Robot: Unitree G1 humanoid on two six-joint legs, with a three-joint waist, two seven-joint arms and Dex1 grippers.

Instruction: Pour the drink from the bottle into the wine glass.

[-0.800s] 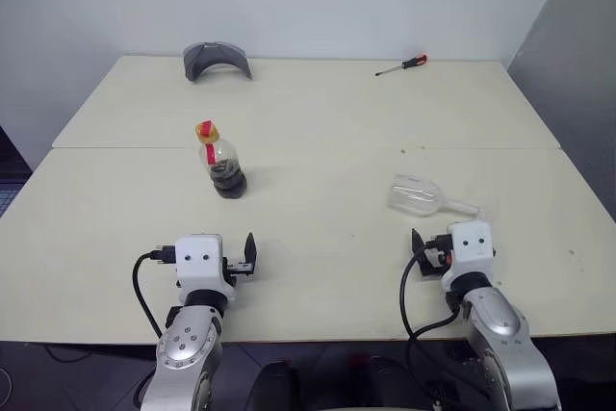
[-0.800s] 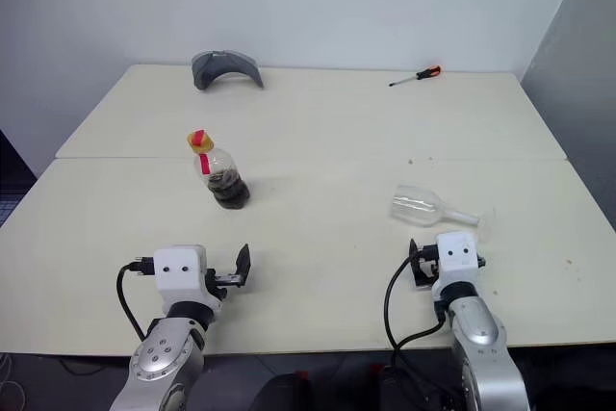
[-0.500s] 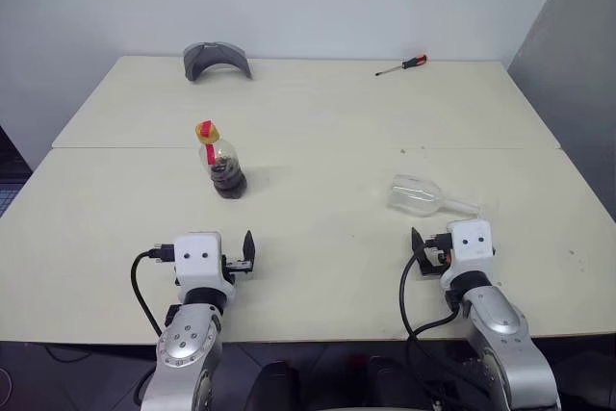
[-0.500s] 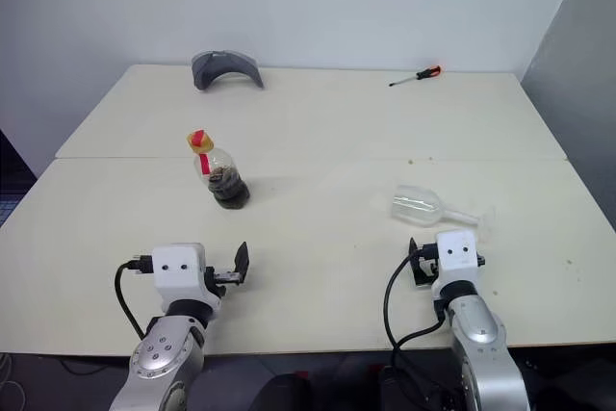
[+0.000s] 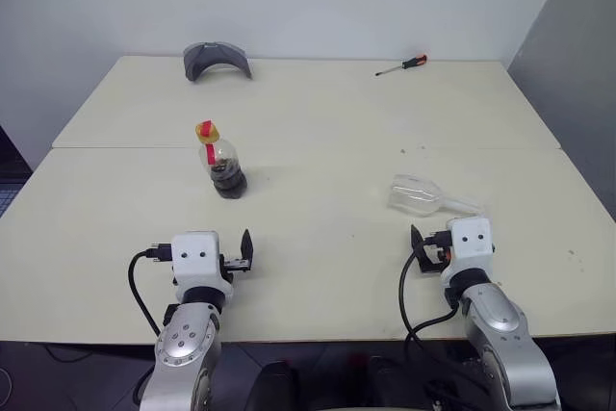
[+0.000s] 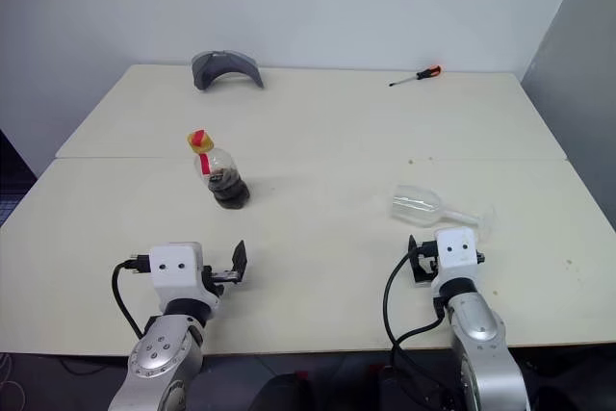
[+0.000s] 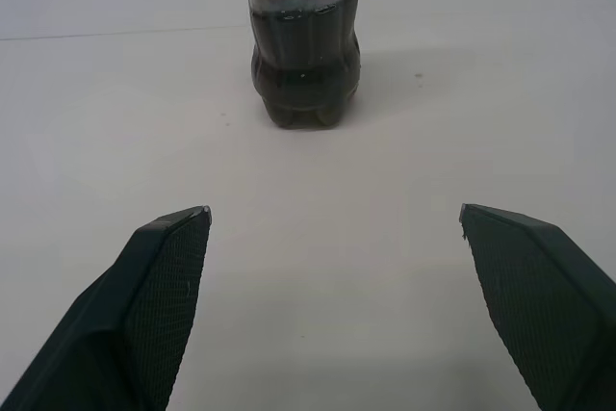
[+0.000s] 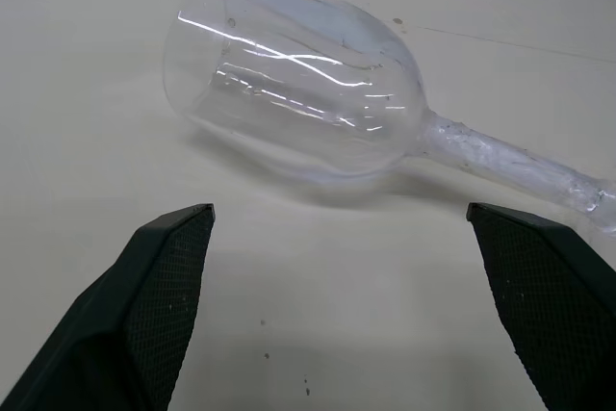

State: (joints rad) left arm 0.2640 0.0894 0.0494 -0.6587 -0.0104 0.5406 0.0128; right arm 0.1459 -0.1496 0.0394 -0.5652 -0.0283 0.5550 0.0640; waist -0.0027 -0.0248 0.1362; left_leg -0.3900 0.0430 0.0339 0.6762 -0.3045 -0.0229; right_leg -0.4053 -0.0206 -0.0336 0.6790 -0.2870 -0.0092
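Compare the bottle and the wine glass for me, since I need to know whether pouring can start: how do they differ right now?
The bottle stands upright; the wine glass lies on its side. The bottle holds dark drink in its lower part; the wine glass is empty. The bottle is ahead of the left gripper, the wine glass ahead of the right gripper. Both are clear, rest on the table, and are ungripped.

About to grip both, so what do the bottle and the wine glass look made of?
Bottle: clear, glossy, probably thin plastic; lobed, moulded base around the dark drink.
Wine glass: clear and shiny, lying on its side; glass or plastic, can't tell.
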